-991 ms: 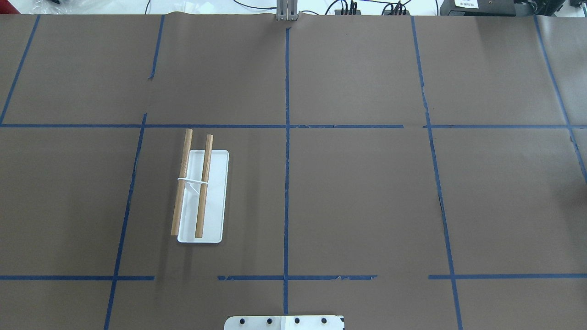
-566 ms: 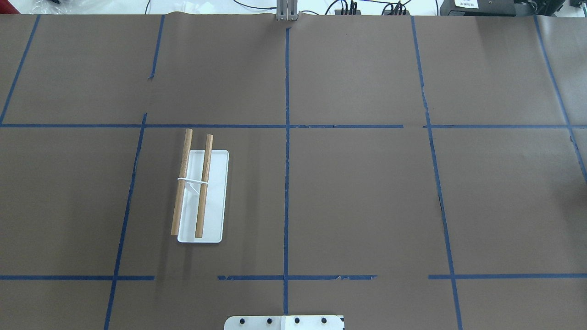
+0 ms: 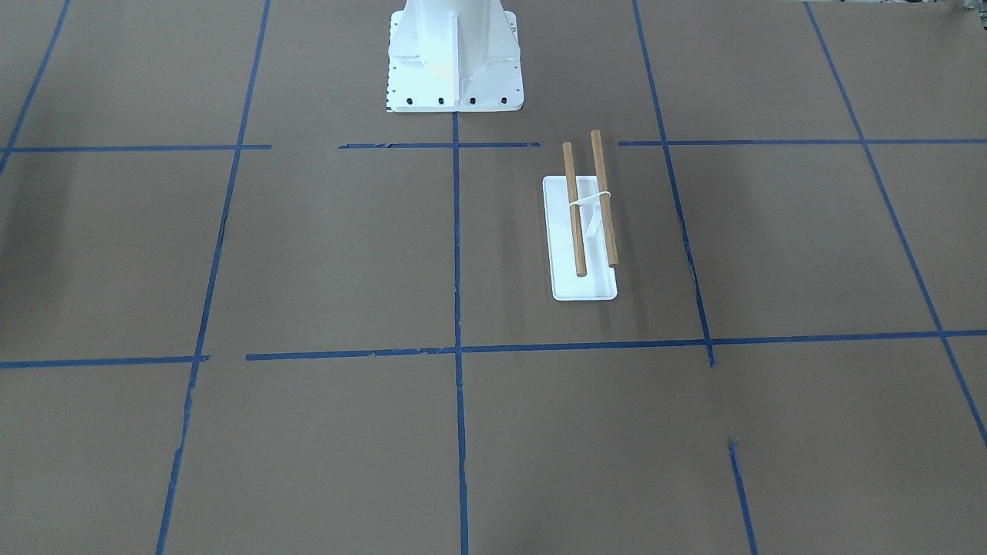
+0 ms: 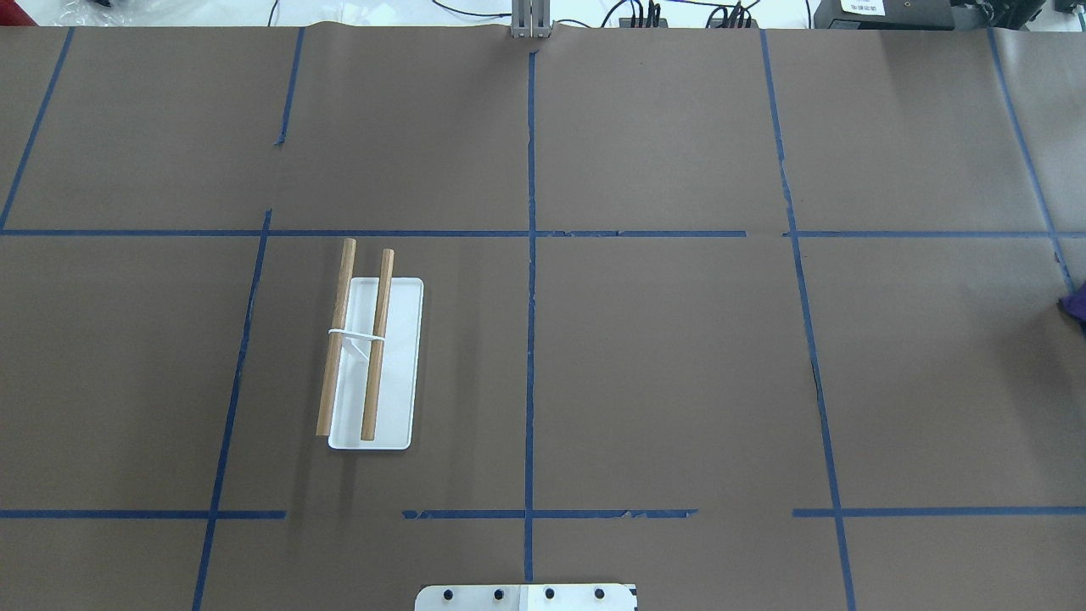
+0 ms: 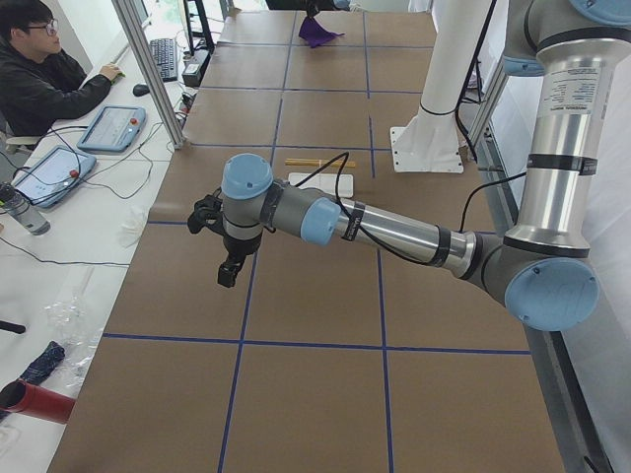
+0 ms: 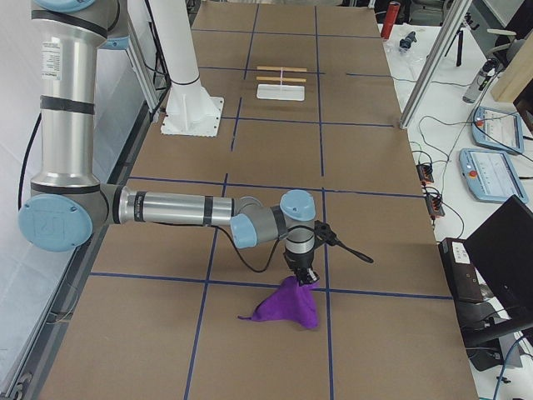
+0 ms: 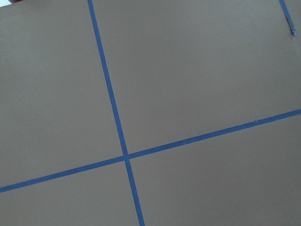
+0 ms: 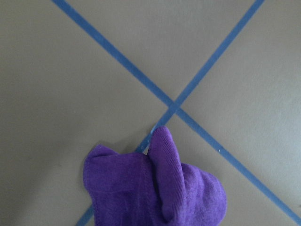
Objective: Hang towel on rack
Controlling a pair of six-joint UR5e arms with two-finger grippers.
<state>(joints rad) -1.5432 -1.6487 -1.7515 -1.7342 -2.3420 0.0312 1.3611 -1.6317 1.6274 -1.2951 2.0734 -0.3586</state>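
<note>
The towel (image 6: 285,310) hangs from the right pincer over the brown-papered counter (image 6: 266,150), lower middle of the right-side view, just beside a crossing of blue tape lines (image 8: 174,107). Its peak meets the right pincer (image 6: 301,276), which points straight down onto it. The fingers pinch the cloth. In the overhead view, only a purple corner of the towel shows, at the right edge.

The rack (image 4: 373,356) stands well apart from the towel, left of centre in the overhead view. It has a flat white base and two parallel wooden dowels (image 4: 377,339) running up the frame. The white bolted pedestal (image 3: 455,62) stands near it.

The left pincer (image 5: 229,276) hangs over taped paper, left of centre in the left-side view. I cannot tell whether it is spread or pressed together. An operator (image 5: 44,84) sits at the upper left beside a keyboard (image 5: 163,57) and handheld control units (image 5: 113,128).
</note>
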